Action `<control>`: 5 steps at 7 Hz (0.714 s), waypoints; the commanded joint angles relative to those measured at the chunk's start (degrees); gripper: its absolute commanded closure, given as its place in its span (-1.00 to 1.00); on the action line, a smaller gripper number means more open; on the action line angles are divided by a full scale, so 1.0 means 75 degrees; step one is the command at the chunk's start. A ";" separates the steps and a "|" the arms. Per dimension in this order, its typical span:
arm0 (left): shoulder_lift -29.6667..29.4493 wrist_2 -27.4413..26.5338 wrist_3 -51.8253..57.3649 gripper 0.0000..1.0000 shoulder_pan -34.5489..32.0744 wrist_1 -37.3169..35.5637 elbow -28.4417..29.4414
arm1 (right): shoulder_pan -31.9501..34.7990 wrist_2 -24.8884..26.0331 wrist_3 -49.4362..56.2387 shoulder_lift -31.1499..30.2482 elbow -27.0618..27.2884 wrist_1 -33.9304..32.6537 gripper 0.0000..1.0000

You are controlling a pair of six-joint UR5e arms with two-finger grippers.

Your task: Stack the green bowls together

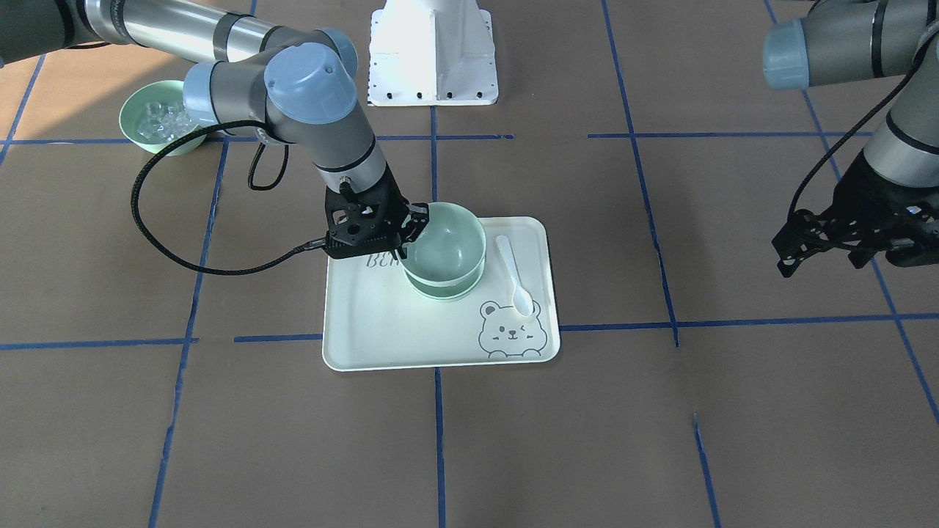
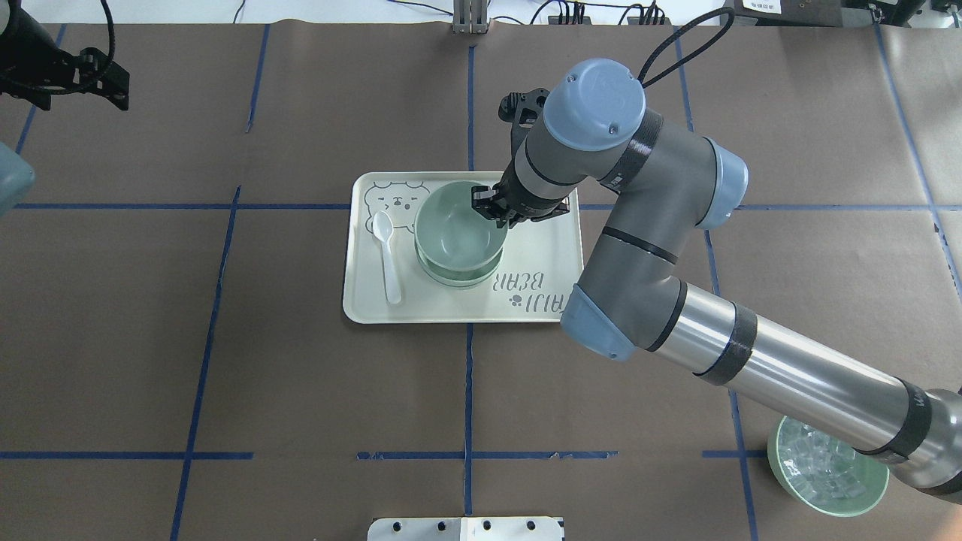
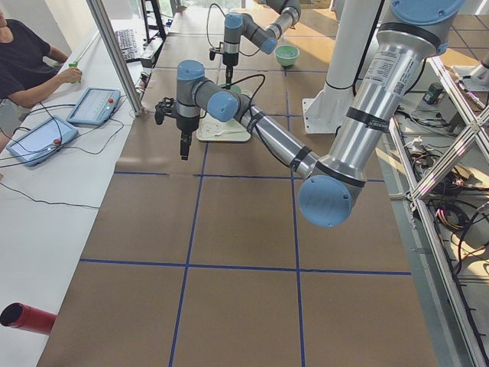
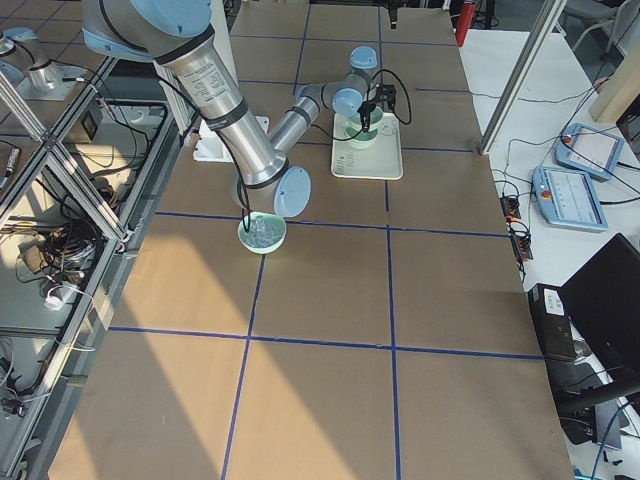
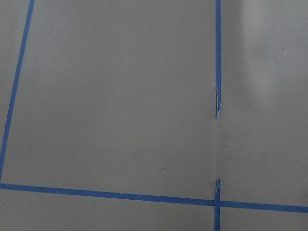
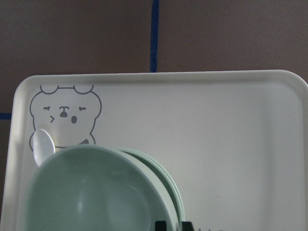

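A pale green bowl point(image 1: 446, 246) sits on top of other nested green bowls point(image 1: 440, 291) on the bear-print tray point(image 1: 381, 330). My right gripper point(image 1: 412, 224) is shut on the top bowl's rim on the side to my right. It shows the same way in the overhead view point(image 2: 492, 210). In the right wrist view the top bowl point(image 6: 96, 192) sits slightly off-centre over the lower rims point(image 6: 169, 185), with the fingertips point(image 6: 163, 224) at the bottom edge. My left gripper point(image 1: 818, 260) is open and empty, hovering far off above bare table.
A white spoon point(image 1: 513, 275) lies on the tray beside the stack. A green bowl with clear ice-like cubes point(image 1: 158, 121) stands under my right arm near the robot's side. The white robot base point(image 1: 433, 51) is behind the tray.
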State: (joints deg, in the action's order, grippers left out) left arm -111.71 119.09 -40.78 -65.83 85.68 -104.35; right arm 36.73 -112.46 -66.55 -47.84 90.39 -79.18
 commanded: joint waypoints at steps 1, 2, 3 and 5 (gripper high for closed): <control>0.0001 0.0000 0.0000 -1.00 0.0000 0.0002 0.0003 | -0.0104 0.0171 -0.0009 -0.0008 -0.0005 0.0011 -1.00; 0.0001 0.0000 0.0000 -1.00 0.0000 -0.0010 0.0003 | -0.0093 0.0113 -0.0009 -0.0031 0.0076 -0.0036 -1.00; 0.0012 0.0012 0.0012 -1.00 0.0000 0.0002 0.0003 | 0.0139 0.0031 0.0003 -0.0089 0.0146 -0.0187 -1.00; 0.0071 0.0093 0.0395 -1.00 -0.0256 -0.0045 -0.0043 | 0.0910 -0.0389 0.1375 -0.0917 0.1417 -0.1623 -1.00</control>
State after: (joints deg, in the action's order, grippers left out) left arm -111.48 119.36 -39.94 -66.56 85.61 -104.45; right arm 40.10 -113.69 -63.02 -50.97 95.50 -85.68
